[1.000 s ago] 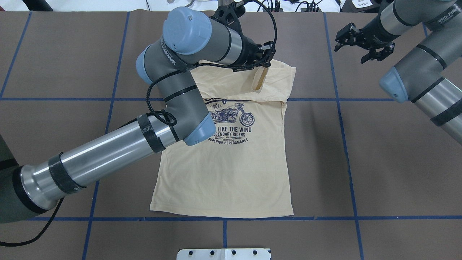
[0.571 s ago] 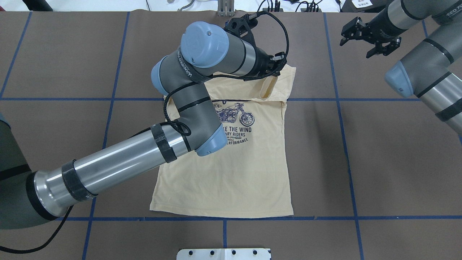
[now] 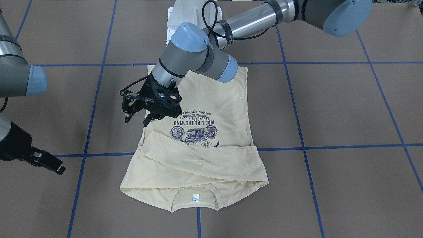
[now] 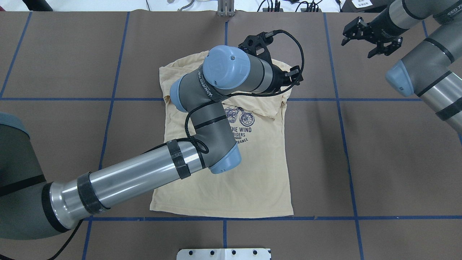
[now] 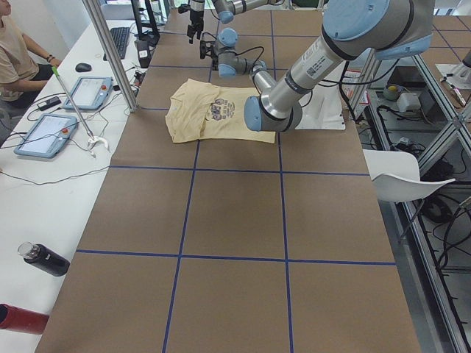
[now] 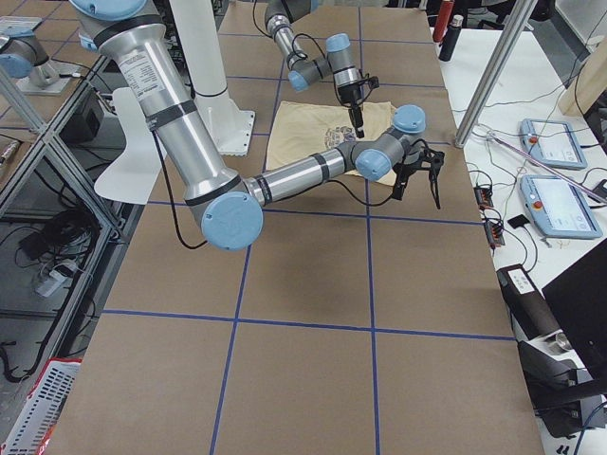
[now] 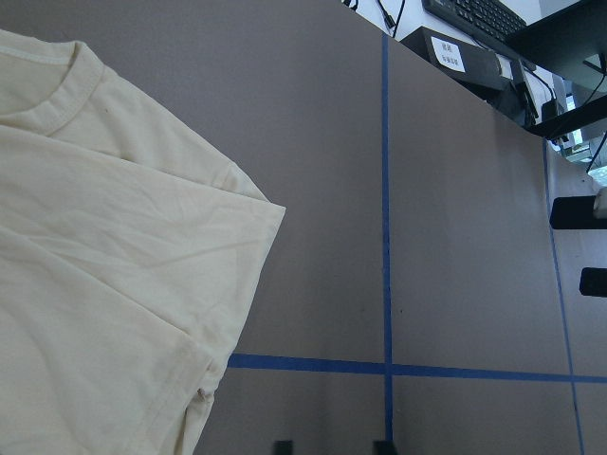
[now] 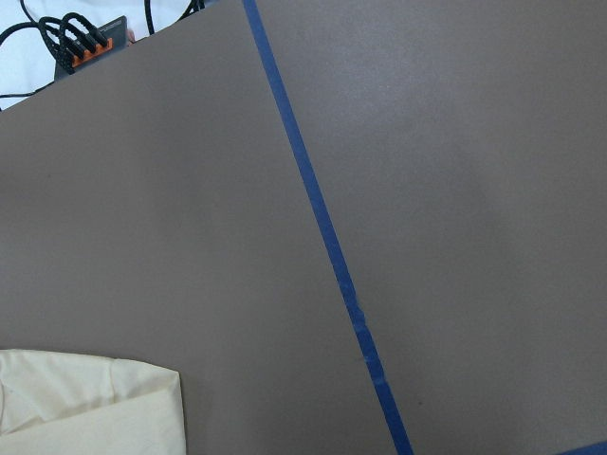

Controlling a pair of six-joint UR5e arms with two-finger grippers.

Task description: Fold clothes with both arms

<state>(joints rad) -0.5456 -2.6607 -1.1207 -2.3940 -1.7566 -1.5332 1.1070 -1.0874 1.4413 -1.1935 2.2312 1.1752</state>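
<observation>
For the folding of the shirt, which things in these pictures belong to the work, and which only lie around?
Belong to the job: the T-shirt, spread on the table; the left gripper, open, by its edge; the right gripper, open, away from it.
Just lying about: black bottle, red bottle, tablet, white chair.

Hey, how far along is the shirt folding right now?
Done: the T-shirt has its sleeves folded in across the chest. In hand: nothing gripped; the left pincer hangs open over the shirt's side edge, the right pincer open, off the shirt. Left: the body lies flat at full length, hem unfolded.
</observation>
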